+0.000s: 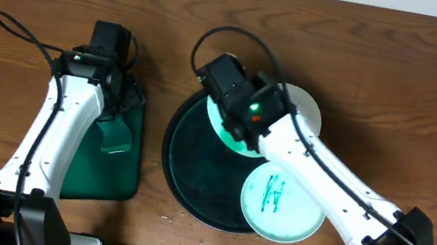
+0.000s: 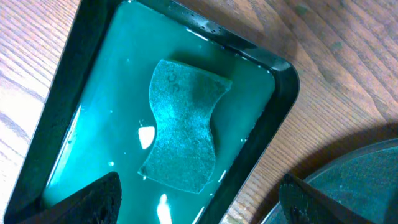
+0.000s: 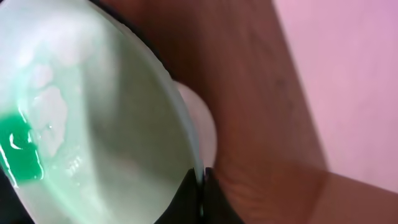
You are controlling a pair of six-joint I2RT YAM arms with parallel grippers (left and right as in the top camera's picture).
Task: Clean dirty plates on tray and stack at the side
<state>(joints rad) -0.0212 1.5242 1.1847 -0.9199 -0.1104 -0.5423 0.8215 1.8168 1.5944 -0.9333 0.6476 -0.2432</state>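
I have the right gripper (image 3: 202, 178) pinched on a wet, smeared plate's (image 3: 112, 124) rim, tilted over the round tray's (image 1: 200, 177) far side. One pale plate (image 1: 306, 106) sits by the far-right rim. The scribbled plate (image 1: 281, 202), near-right, is not yet cleaned. The left gripper (image 2: 205, 202) gapes over the sponge (image 2: 183, 124).

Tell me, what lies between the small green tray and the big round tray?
Nothing but a narrow strip of bare table, seen overhead; the small tray and round tray lie apart.
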